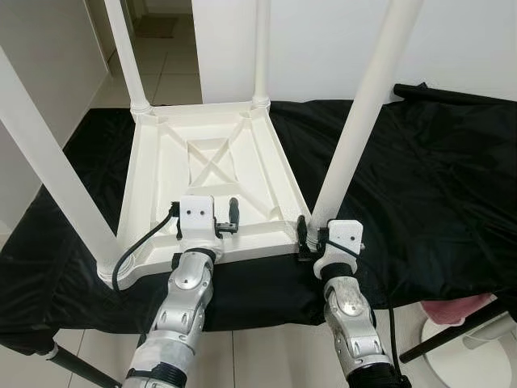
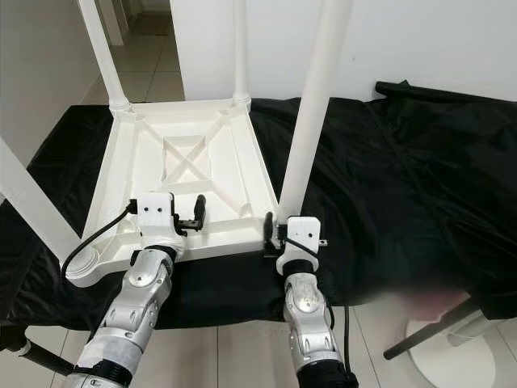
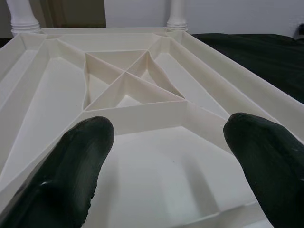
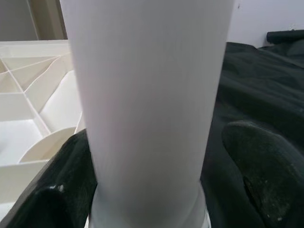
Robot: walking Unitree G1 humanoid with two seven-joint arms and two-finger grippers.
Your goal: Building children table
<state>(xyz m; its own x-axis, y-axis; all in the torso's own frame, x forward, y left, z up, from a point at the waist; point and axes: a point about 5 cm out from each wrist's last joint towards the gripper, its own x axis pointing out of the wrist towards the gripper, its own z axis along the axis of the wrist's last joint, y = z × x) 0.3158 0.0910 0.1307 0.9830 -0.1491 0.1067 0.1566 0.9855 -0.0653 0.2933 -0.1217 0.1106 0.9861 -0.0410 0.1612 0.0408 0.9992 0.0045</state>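
A white plastic children's table lies upside down on a black cloth, its ribbed underside facing up. Four white legs stand in its corners. The near right leg rises from the corner socket. My right gripper straddles the base of that leg. One finger lies against it, the other finger stands a little apart, so it is open. My left gripper hovers open over the near rim of the underside, holding nothing.
The black cloth covers the low surface and hangs over its front edge. A pink object, a white round base and a black rod sit on the tiled floor at the lower right. A white wall stands behind.
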